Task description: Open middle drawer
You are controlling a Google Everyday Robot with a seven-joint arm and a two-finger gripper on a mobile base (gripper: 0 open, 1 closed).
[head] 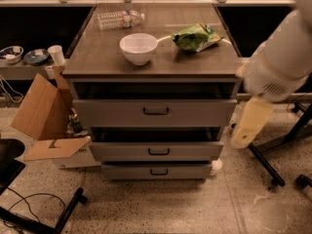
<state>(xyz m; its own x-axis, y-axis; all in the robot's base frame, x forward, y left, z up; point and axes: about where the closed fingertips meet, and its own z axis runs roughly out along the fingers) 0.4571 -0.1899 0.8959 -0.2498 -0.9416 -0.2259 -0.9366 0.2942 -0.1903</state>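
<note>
camera view: grey drawer cabinet with a robot arm at the right edge

the camera view looks down at the front of a grey metal cabinet in the centre of the frame. three drawers are stacked in it. the middle drawer sits just below centre, under the much taller top drawer and above the narrow bottom drawer. its front is low and wide, with a small dark loop handle at its centre and a dark gap above the front panel.

on the cabinet top stand a white bowl near the middle, a green snack bag to its right, and a clear plastic bottle lying on its side toward the back left.

the white robot arm fills the upper right of the frame. the gripper, a pale yellowish shape, hangs below it at the right of the cabinet, about level with the top drawer's front. it is apart from the middle drawer and its handle. whether it is spread or pressed together, i cannot tell.

an open cardboard box leans at the left of the cabinet on the speckled floor.
</note>
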